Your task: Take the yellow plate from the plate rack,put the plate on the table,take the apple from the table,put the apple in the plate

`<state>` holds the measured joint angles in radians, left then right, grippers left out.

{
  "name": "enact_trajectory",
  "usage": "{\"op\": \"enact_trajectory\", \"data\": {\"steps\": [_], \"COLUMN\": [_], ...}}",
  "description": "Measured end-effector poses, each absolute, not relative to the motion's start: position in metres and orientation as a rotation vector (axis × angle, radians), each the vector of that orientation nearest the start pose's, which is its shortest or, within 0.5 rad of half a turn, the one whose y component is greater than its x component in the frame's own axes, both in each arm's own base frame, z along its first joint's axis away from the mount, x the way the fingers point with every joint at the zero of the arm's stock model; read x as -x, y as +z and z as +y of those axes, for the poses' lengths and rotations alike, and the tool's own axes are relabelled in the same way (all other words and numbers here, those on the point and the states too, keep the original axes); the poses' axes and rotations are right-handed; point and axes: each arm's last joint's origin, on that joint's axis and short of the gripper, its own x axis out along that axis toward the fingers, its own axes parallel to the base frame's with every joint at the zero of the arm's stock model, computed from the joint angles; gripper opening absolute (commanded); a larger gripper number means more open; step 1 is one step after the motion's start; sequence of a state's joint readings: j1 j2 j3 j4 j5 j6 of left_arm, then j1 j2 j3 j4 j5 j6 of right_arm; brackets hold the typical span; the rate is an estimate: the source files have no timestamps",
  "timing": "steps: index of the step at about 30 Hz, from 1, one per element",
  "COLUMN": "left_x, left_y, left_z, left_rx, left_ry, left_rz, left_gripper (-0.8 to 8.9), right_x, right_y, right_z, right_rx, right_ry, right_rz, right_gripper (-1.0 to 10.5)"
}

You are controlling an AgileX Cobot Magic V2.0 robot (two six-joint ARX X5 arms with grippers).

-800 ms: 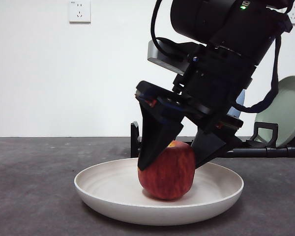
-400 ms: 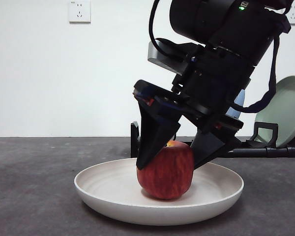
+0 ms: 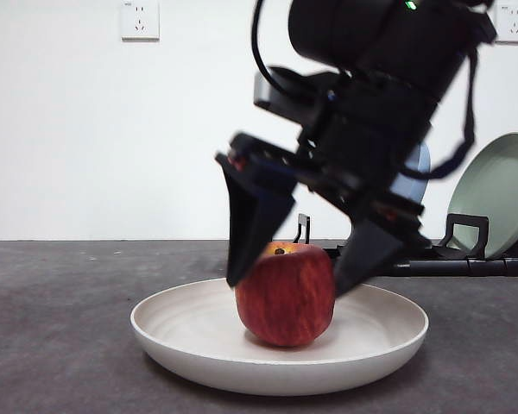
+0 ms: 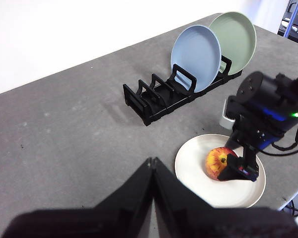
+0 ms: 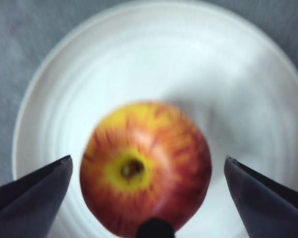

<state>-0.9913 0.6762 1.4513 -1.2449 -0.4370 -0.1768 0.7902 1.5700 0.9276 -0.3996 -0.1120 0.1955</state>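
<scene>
The red apple (image 3: 285,293) with its yellow stem patch stands upright in the middle of the pale cream yellow plate (image 3: 181,345), which lies flat on the grey table (image 3: 60,328). My right gripper (image 3: 287,285) hangs just over the apple, open, with a jaw on each side and clear of the fruit. In the right wrist view the apple (image 5: 146,166) sits between the spread jaws of that gripper (image 5: 148,159) on the plate (image 5: 139,59). My left gripper (image 4: 151,161) is shut, high above the table, away from the plate (image 4: 198,168). The black plate rack (image 4: 159,96) stands behind.
A blue plate (image 4: 196,57) and a pale green plate (image 4: 238,34) stand in the rack's far slots; the near slots hold nothing. The green plate (image 3: 496,194) shows at the right of the front view. The table's edge runs close beside the cream plate.
The right gripper's jaws have spread apart and let go of the apple, and the gripper has lifted a little. The apple now rests on the plate by itself.
</scene>
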Motion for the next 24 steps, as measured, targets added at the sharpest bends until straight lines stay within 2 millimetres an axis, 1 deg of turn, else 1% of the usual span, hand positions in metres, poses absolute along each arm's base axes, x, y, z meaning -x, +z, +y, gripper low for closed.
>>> {"op": "enact_trajectory", "data": {"steps": [3, 6, 11, 16, 18, 22, 24], "left_x": [-0.027, -0.027, -0.027, -0.027, -0.027, -0.027, -0.027], "left_y": [0.440, 0.440, 0.440, 0.440, 0.440, 0.440, 0.440], "left_z": [-0.019, -0.019, -0.019, -0.019, -0.019, -0.019, -0.019], "left_rx": [-0.141, -0.142, -0.143, -0.143, -0.143, -0.143, -0.143], "left_ry": [-0.508, -0.508, -0.508, -0.508, -0.508, -0.508, -0.508], "left_rz": [0.405, 0.406, 0.407, 0.407, 0.407, 0.407, 0.407], "left_gripper": [-0.08, -0.08, -0.08, -0.08, -0.08, -0.08, -0.08], "right_x": [-0.210, -0.208, -0.196, -0.173, -0.160, -0.134, -0.120], "right_y": [0.201, 0.224, 0.276, 0.322, 0.338, 0.364, 0.375], "right_z": [0.216, 0.213, 0.201, 0.178, 0.165, 0.139, 0.125], "right_rx": [0.211, 0.227, 0.218, 0.194, 0.184, 0.174, 0.169], "right_ry": [0.700, 0.693, 0.707, 0.722, 0.727, 0.731, 0.734], "right_rz": [1.092, 1.092, 1.027, 0.965, 0.943, 0.915, 0.903], "right_gripper": [5.1, 5.1, 5.0, 5.0, 4.9, 3.7, 3.4]}}
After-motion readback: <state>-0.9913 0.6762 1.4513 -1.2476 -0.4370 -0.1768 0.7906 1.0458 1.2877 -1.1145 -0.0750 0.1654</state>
